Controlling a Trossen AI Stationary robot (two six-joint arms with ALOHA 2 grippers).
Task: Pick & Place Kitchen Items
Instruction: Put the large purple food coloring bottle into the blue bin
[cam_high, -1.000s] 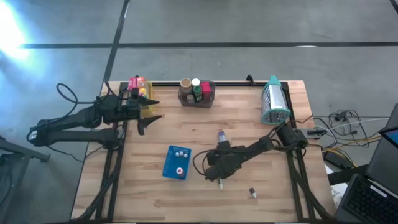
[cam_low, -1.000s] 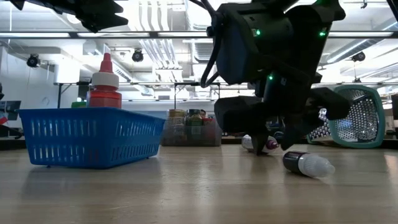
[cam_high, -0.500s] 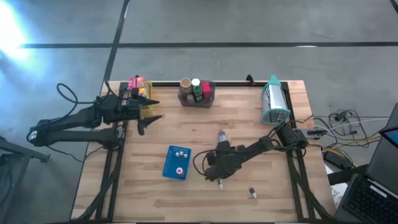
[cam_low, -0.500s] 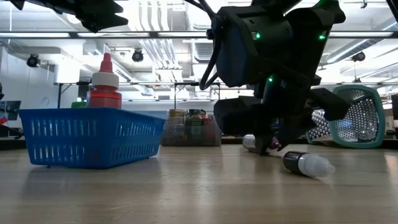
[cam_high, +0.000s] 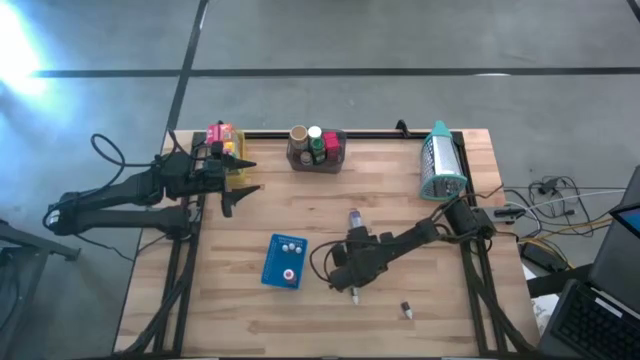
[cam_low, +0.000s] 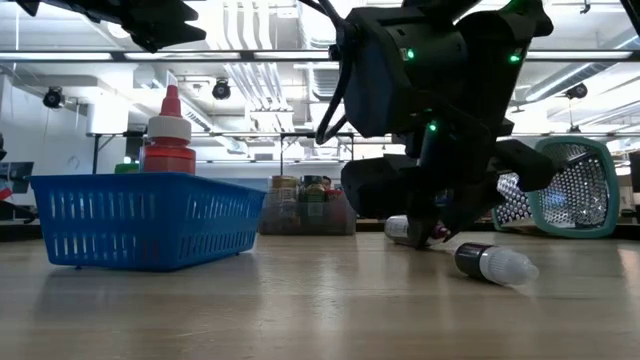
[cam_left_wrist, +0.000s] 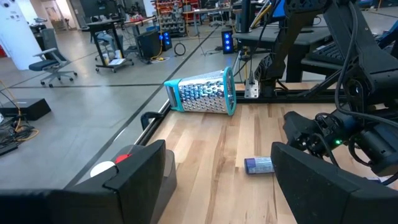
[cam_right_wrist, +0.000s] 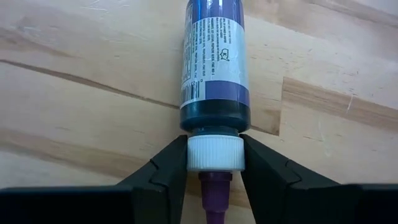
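A small blue bottle with a white cap and a purple nozzle lies on its side mid-table. My right gripper is at its cap end, shut on it. My left gripper hovers open above the table's far left, holding nothing. A small dark bottle with a white tip lies on its side near the front edge. My right gripper pinches the bottle's white cap between its two fingers, one on each side. The fingers slant down from the table's near side, in line with the bottle. The bottle lies flat on the wood, with its body pointing away from the fingers.
A blue tray with small white and red bottles stands left of the right gripper. At the far edge are a grey bin of jars and a yellow bin. A teal-trimmed metal box grater lies on its side at the far right.
In the low view my right gripper's fingers have drawn closer together around the bottle's cap end. The arm has stayed in place and the bottle still lies on the table.
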